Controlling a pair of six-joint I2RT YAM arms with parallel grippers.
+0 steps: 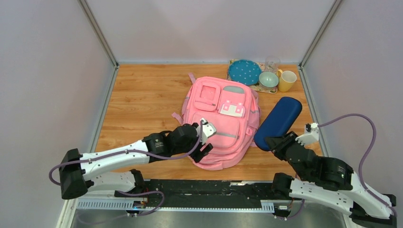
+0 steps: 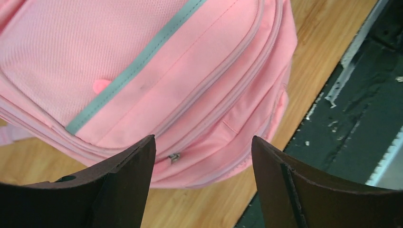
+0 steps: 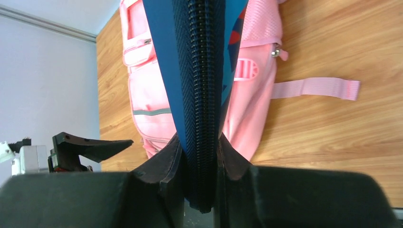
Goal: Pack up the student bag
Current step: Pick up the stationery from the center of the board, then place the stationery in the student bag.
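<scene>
The pink student bag (image 1: 221, 118) lies flat on the wooden table, front pockets up, with a grey strip and a grey-white patch. My left gripper (image 1: 205, 140) is open and empty, hovering over the bag's near left edge; in the left wrist view the bag (image 2: 157, 71) fills the frame and a small metal zip pull (image 2: 174, 157) shows between my fingers (image 2: 128, 175). My right gripper (image 1: 272, 141) is shut on the near end of a navy blue zip case (image 1: 278, 122), held beside the bag's right edge. In the right wrist view the case (image 3: 202, 71) rises between my fingertips (image 3: 166, 164).
A tray at the back right holds a teal dotted plate (image 1: 244, 71), a green bowl (image 1: 268, 79) and a clear glass (image 1: 272, 63); a yellow mug stands just right of the tray. A pink strap (image 3: 316, 88) lies on the wood right of the bag. Grey walls enclose the table.
</scene>
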